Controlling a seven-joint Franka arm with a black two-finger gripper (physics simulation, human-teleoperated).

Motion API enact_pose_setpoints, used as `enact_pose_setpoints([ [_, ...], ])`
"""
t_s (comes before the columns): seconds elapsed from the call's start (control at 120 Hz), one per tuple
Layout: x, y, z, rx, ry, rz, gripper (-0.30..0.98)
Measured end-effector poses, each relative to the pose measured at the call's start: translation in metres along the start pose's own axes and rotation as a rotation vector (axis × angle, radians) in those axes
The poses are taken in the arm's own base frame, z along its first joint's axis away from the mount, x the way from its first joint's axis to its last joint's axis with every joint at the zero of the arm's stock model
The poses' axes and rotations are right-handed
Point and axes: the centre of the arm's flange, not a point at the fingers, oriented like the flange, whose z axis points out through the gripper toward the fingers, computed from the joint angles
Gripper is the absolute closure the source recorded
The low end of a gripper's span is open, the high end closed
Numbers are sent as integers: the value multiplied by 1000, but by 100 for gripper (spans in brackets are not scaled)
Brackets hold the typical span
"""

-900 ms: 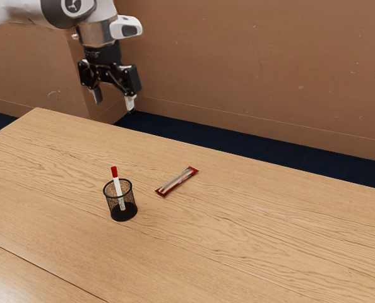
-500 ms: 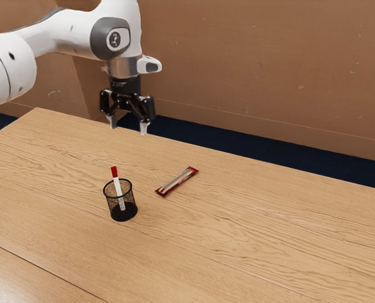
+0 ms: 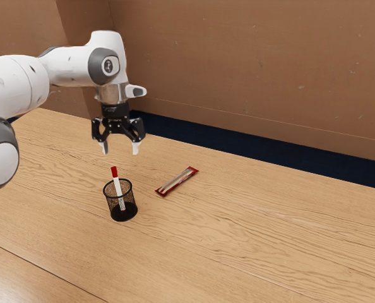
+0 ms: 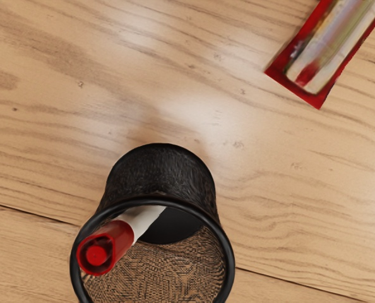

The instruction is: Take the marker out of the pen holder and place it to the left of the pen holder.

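In the exterior view, the gripper (image 3: 119,151) hangs above the table (image 3: 257,221), its fingers spread with nothing between them. Below it, the marker (image 3: 117,185) stands in the mesh holder (image 3: 127,213), tilted, red cap above the rim. A red-edged packet (image 3: 177,182) lies near the holder, toward the exterior view's right.

In the wrist view, the cap points up at the camera and the white barrel slants down inside the holder; the packet lies apart from both.

Soft, warm light in here; the counter (image 3: 17,278) shines palest at the exterior view's lower left, and whitish glare patches the wrist view's upper middle.
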Motion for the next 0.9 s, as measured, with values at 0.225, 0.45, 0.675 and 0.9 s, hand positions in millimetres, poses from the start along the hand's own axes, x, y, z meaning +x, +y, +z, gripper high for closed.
enact_pose_setpoints([
  [0.225,27,-34,45,-36,-34,-51,0],
  [0.45,24,-41,63,-49,-13,-7,0],
  [0.675,22,-42,63,-55,5,36,12],
  [0.9,21,-41,64,-58,2,67,49],
])
